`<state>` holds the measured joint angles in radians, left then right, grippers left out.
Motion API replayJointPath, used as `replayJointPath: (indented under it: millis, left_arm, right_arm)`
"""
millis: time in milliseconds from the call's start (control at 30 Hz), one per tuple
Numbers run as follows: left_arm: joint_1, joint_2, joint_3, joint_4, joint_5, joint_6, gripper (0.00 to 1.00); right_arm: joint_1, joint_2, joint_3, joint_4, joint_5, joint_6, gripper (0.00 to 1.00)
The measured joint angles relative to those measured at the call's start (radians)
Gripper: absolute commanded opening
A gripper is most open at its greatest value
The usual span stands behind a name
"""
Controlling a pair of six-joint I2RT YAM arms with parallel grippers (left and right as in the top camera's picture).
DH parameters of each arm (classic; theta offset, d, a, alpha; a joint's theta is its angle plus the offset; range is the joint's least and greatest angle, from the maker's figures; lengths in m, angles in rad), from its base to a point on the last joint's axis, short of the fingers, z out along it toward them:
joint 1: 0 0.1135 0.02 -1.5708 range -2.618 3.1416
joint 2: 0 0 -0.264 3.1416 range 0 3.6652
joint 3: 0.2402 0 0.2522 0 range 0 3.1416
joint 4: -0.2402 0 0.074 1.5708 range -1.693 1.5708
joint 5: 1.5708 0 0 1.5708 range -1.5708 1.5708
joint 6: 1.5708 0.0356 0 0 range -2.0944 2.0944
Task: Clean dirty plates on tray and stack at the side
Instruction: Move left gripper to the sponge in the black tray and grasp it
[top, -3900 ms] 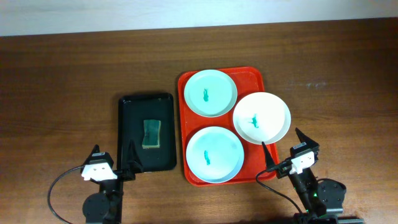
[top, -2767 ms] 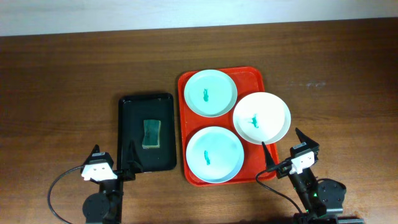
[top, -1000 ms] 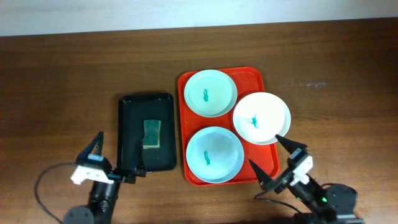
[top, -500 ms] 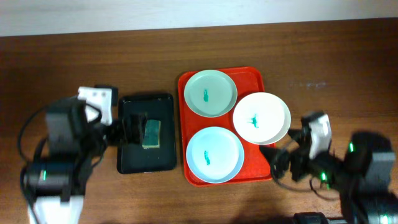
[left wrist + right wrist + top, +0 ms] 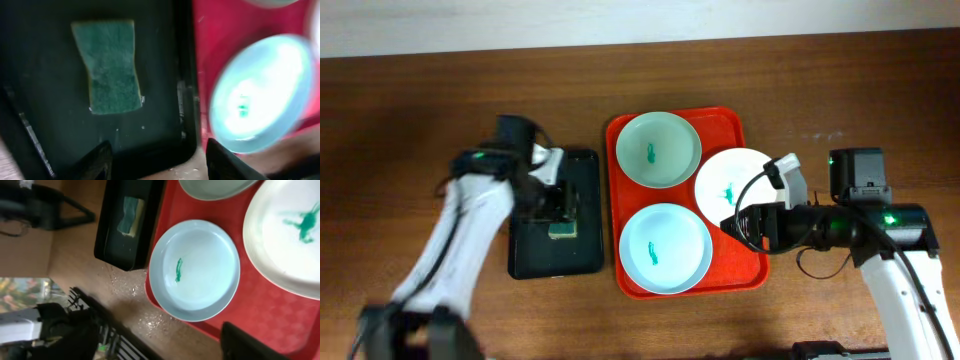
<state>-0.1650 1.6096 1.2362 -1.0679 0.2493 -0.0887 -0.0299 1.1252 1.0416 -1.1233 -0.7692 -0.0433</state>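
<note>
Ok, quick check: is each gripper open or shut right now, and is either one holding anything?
Left gripper: open, holding nothing, close to the sponge.
Right gripper: open, holding nothing.

seemingly no readable text (blurry)

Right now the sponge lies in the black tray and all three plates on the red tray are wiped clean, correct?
Not clean. The overhead view shows a teal smear on each: far mint plate, white plate, near mint plate, all on the red tray. The sponge does lie in the black tray.
</note>
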Motion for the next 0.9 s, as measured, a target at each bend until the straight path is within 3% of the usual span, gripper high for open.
replayJointPath:
  millis: [167, 200, 233, 267, 300, 367, 400, 433, 500, 533, 600, 633, 667, 700, 733, 767, 900]
  left_arm:
    - [-0.083, 0.272, 0.0, 0.07, -0.138, -0.087, 0.34]
    - [-0.084, 0.311, 0.001, 0.085, -0.151, -0.097, 0.27]
    - [-0.083, 0.347, 0.008, 0.087, -0.17, -0.106, 0.14]
    - [-0.08, 0.356, 0.019, 0.085, -0.176, -0.119, 0.09]
    - [-0.079, 0.36, 0.021, 0.085, -0.187, -0.132, 0.11]
    - [-0.071, 0.365, 0.025, 0.085, -0.194, -0.145, 0.33]
    - [-0.069, 0.365, 0.026, 0.085, -0.188, -0.145, 0.28]
    - [-0.069, 0.365, 0.028, 0.085, -0.169, -0.154, 0.05]
    - [-0.073, 0.372, 0.043, 0.069, -0.156, -0.154, 0.0]
    - [-0.069, 0.38, 0.054, 0.056, -0.152, -0.15, 0.0]
    - [-0.059, 0.395, 0.08, 0.024, -0.133, -0.142, 0.07]
    - [-0.059, 0.397, 0.088, 0.01, -0.126, -0.14, 0.14]
    - [-0.06, 0.397, 0.094, -0.002, -0.119, -0.14, 0.25]
    - [-0.06, 0.395, 0.1, -0.011, -0.112, -0.137, 0.35]
    - [-0.062, 0.388, 0.101, -0.014, -0.105, -0.134, 0.47]
    - [-0.062, 0.375, 0.101, -0.018, -0.095, -0.14, 0.53]
    - [-0.068, 0.269, 0.102, -0.021, -0.137, -0.14, 0.6]
  right_arm:
    - [0.0, -0.019, 0.0, -0.05, -0.003, -0.005, 0.54]
    - [0.001, -0.032, 0.0, -0.08, 0.007, -0.004, 0.5]
    - [0.006, -0.053, 0.0, -0.106, 0.024, 0.002, 0.44]
    - [0.015, -0.074, 0.001, -0.126, 0.047, 0.014, 0.38]
    - [0.028, -0.096, 0.001, -0.145, 0.074, 0.032, 0.36]
    - [0.061, -0.142, 0.001, -0.156, 0.129, 0.07, 0.31]
    - [0.075, -0.162, 0.001, -0.153, 0.151, 0.087, 0.3]
    - [0.087, -0.18, 0.001, -0.145, 0.175, 0.108, 0.33]
    - [0.1, -0.219, 0.001, -0.106, 0.218, 0.138, 0.53]
    - [0.101, -0.233, 0.001, -0.077, 0.233, 0.143, 0.53]
    - [0.102, -0.253, 0.001, -0.023, 0.243, 0.163, 0.61]
    - [0.102, -0.258, 0.001, -0.006, 0.248, 0.164, 0.64]
    - [0.102, -0.259, 0.001, 0.0, 0.25, 0.171, 0.76]
    - [0.102, -0.257, 0.001, -0.001, 0.251, 0.172, 0.77]
    - [0.102, -0.255, 0.001, -0.011, 0.251, 0.176, 0.62]
    - [0.102, -0.251, 0.001, -0.025, 0.254, 0.177, 0.54]
    - [0.103, -0.23, -0.001, -0.062, 0.253, 0.182, 0.54]
